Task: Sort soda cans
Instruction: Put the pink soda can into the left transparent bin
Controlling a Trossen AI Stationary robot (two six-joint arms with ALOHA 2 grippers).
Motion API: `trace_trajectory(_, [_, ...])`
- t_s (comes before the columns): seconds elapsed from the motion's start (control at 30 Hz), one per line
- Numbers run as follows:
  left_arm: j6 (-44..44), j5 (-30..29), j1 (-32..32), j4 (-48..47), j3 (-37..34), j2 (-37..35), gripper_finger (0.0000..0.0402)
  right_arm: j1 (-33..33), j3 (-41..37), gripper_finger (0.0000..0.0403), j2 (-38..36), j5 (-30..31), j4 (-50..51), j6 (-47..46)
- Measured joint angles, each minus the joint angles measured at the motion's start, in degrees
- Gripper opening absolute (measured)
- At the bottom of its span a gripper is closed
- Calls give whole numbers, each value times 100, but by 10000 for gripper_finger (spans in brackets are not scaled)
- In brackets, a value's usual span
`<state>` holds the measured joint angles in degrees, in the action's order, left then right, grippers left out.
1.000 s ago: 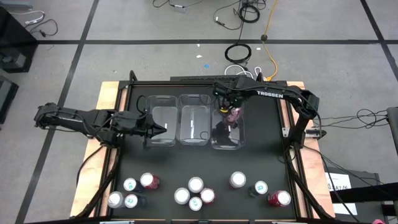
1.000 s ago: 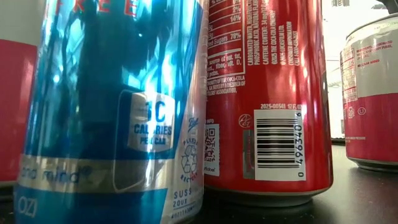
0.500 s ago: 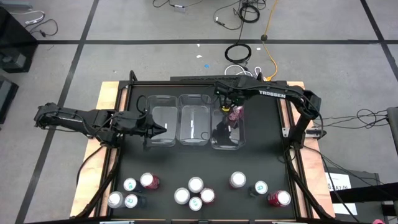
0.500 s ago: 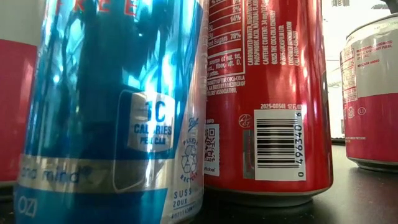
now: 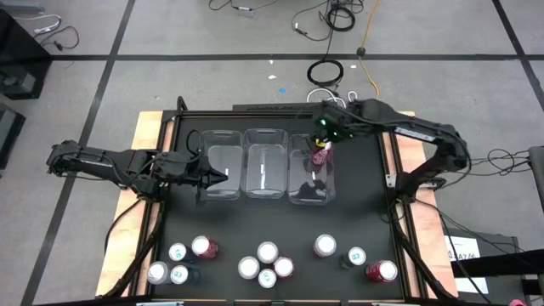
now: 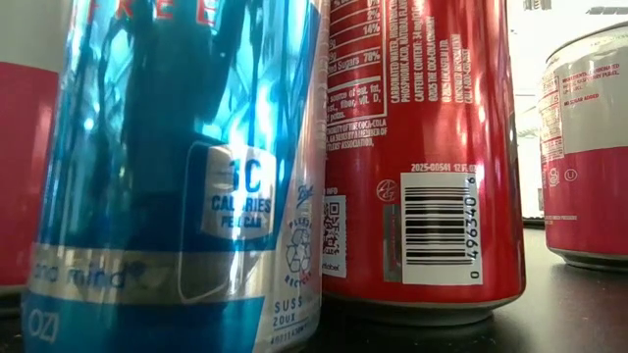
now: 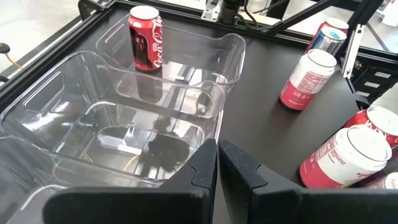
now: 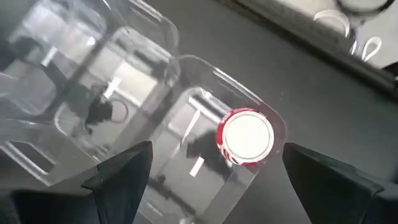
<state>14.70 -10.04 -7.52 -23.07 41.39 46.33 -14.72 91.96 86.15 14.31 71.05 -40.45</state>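
1. A red can [image 5: 320, 157] is seen standing upright in the far end of the right bin [image 5: 309, 194]
2. The right gripper [image 8: 211, 171] is held above that can, fingers wide apart
3. The left gripper [image 7: 217, 163] is closed beside the left bin [image 5: 220, 170]
4. Other cans [image 5: 267, 252] are grouped along the table's [image 5: 357, 204] near edge

A black table [image 5: 357, 212] carries three clear bins [image 5: 265, 163] in a row and soda cans [image 5: 268, 262] along its near edge.
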Motion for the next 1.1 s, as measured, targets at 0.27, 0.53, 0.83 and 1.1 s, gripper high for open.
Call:
trace_trajectory(0.27, [0, -34, -1, 44, 0, 0, 27, 1432, -428, 352, -355, 806, -119, -870])
trace_trajectory(0.53, [-2, -54, 0, 42, 0, 4, 27, 2717, -1172, 352, -558, 1186, -964, -1835])
trace_trajectory(0.83, [-4, -59, -1, 32, 0, 9, 27, 3654, -1309, 352, -575, 2188, -931, -2932])
trace_trajectory(1.1, [-7, 144, -1, 22, 0, 15, 27, 4033, -1309, 352, -575, 2434, -826, -3260])
